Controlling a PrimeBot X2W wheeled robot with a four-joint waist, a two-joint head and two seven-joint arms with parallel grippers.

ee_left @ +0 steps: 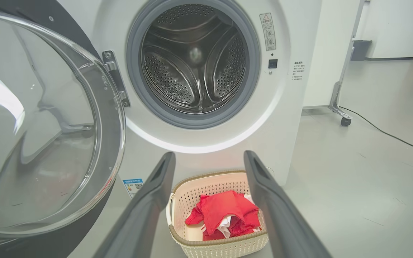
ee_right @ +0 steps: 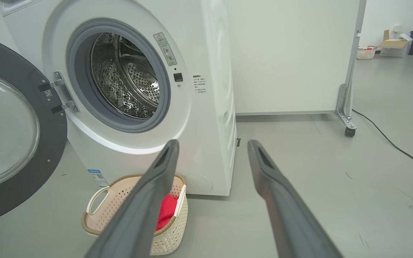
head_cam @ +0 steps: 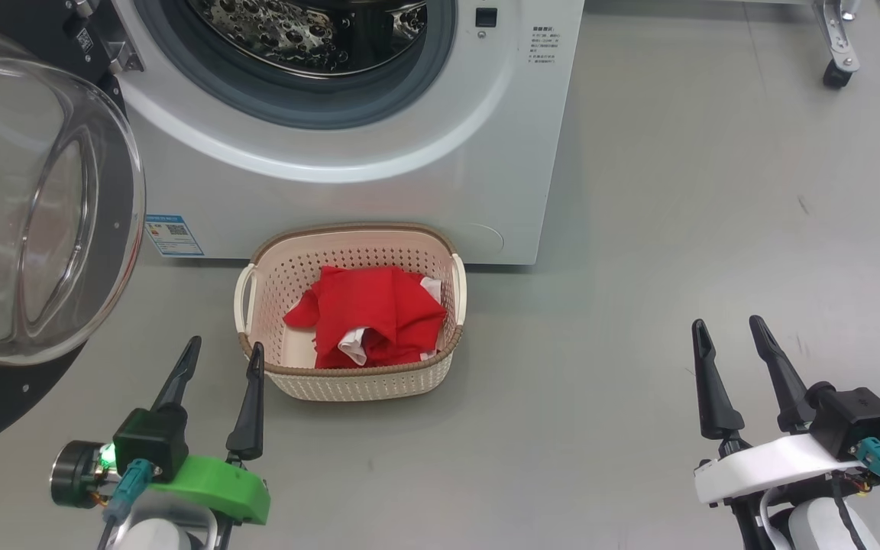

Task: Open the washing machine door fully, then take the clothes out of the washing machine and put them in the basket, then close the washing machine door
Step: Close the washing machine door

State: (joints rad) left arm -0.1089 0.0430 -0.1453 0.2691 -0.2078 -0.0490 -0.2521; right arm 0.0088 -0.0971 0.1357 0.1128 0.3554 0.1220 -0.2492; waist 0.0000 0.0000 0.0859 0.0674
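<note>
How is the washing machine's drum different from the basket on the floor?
The drum is round shiny steel; the basket is rectangular cream plastic. The drum looks empty; the basket holds the red clothes. The drum sits inside the washing machine; the basket stands on the floor before it. Both have perforated walls.

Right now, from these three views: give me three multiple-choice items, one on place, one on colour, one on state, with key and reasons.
1. Where are the clothes? A on a chair; B in the basket; C on a shelf.
2. What colour is the basket's rim? A blue; B black; C brown.
3. The round glass door is: A shut; B swung open; C taken off.
Key: 1 B, the red heap lies inside the basket walls. 2 C, a brown woven band tops the cream sides. 3 B, it stands swung out wide.
</note>
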